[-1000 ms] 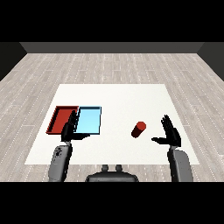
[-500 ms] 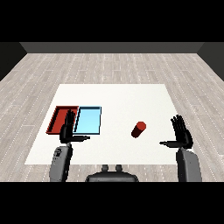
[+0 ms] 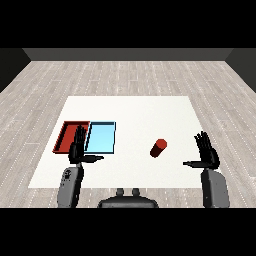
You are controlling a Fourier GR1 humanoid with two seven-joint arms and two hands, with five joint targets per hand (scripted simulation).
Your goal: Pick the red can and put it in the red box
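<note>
the red can (image 3: 158,148) sits untouched on the white table (image 3: 135,112), right of centre, well apart from the red tray (image 3: 68,136) that lies at the far left, side by side with the light blue tray (image 3: 101,137). so this reads as the approach step, with the grasp not yet begun. the right hand (image 3: 206,154) is up at the can's right, fingers straight and spread, thumb pointing in toward the can, holding nothing, and a clear stretch of table lies between them. the left hand (image 3: 77,150) hovers over the near edge of the two trays, fingers straight and relaxed too, thumb out to the side, also holding nothing. the next move, by the look of it, calls for the right hand to swing in leftward toward the can, drop to its level and curl round its body, then carry it across the light blue tray to the red one; the carry is long, and the left hand above the trays may need to get out of the way. against the earlier frames, the right hand has drifted outward and nearer the table's front edge, so it is now farther from the can than it was a second ago, with the wrist turned more upright. the left hand has barely shifted, and the can and both trays lie just where they were.
</note>
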